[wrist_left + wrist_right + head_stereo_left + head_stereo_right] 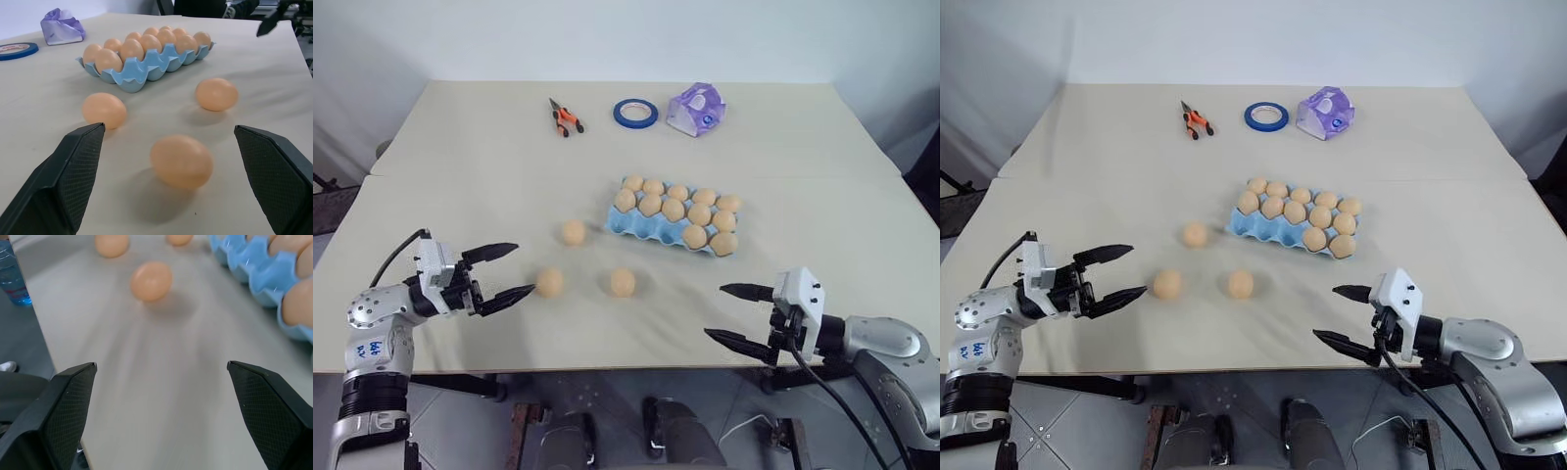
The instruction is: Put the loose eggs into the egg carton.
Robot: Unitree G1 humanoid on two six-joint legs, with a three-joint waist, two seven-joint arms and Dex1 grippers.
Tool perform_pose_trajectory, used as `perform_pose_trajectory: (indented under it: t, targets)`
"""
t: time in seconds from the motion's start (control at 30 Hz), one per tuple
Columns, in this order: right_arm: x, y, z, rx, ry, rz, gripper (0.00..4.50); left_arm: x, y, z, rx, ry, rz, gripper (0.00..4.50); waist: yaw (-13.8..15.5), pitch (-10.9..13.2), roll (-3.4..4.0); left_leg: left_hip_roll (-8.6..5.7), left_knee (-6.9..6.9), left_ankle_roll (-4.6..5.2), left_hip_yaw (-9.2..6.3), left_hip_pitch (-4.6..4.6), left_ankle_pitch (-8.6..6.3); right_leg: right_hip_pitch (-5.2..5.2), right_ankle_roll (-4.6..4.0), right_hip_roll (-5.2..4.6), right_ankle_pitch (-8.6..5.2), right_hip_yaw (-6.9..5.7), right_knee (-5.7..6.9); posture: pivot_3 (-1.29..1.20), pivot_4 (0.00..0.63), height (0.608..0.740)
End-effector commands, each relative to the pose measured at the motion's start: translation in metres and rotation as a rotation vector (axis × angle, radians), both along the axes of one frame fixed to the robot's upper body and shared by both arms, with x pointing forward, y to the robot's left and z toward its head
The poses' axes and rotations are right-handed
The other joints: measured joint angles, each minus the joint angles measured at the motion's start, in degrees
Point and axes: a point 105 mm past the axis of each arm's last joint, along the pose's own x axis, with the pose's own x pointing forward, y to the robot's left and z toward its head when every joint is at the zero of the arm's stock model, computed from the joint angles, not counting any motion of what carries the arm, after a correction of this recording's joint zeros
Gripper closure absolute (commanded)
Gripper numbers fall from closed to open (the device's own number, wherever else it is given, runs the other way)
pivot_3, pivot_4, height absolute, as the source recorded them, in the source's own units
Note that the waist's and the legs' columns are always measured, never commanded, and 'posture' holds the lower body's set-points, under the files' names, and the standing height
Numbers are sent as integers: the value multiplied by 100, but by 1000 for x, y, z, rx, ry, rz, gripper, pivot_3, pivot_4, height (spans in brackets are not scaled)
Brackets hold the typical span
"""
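A light blue moulded egg carton (646, 227) sits just right of centre in the head view, its scalloped cups ridged and matte, its long axis slanting from upper left to lower right. Twelve smooth tan-orange eggs fill the far rows and the right end of the near row; the other cups along its lower-left edge stand open. Three loose eggs lie on the pale, matte beige table (460, 157) to the lower left of the carton: one egg (574, 232) just beside the carton's left end, a second egg (549, 282) lower and further left, a third egg (623, 282) below the carton's left half. All three are apart from each other and from the carton.

The left gripper (512, 270) hangs at the lower left, its black tapered fingers spread wide and pointing right toward the second egg, near it but not touching. The right gripper (734, 313) is at the lower right near the table's front edge, its fingers spread wide too, pointing left, holding nothing. The finger pads (73, 171) show a fine cross-hatched texture in the wrist view
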Motion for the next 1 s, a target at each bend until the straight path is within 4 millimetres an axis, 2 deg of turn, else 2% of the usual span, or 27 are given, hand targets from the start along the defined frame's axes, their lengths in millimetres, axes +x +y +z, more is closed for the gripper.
perform_pose_trajectory:
  t: [0.03,0.13,0.27,0.43,0.6,0.8,0.9,1.0]
  targets:
    - [5,23,18,50,-77,26,29,-1,6,15,-14,-56,2,0,-15,0,-1,1,0,0,0,1,0,0,0,0,0,-1,1,0,150,740]
    - [17,43,21,90,-81,17,29,-2,5,15,-15,-59,-1,0,-16,0,0,4,-3,-1,-1,1,1,-3,-1,2,-1,-2,5,0,150,740]
    - [36,83,13,116,-62,34,29,-2,2,18,-22,-66,-10,0,-28,0,-1,6,-3,-1,-2,0,3,-6,-3,2,-1,-3,5,0,150,740]
    - [48,113,5,117,-71,54,29,-5,0,19,-26,-73,-10,0,-13,-1,-1,3,-4,12,-3,-7,5,-9,-8,-8,-4,-12,1,0,150,740]
    - [55,131,-12,75,-57,79,29,-9,0,20,-32,-81,-1,0,-28,-1,-1,4,-5,13,-3,-9,1,-10,-10,-14,-5,-22,-2,0,150,740]
    - [60,137,-23,56,-38,68,29,-12,0,20,-34,-83,11,0,-57,-1,-1,7,-4,-12,-4,-7,-13,-10,-11,-14,-5,-26,3,0,150,740]
    - [61,139,-25,56,-40,69,671,-13,-1,19,-37,-83,14,0,-111,-1,-1,7,-5,-14,-4,-6,-13,-10,-11,-14,-6,-26,5,0,150,740]
    - [61,140,-23,66,-52,75,1678,-13,-2,19,-38,-84,17,0,-136,-1,-1,7,-5,-14,-4,-7,-13,-10,-10,-14,-5,-29,4,0,150,740]
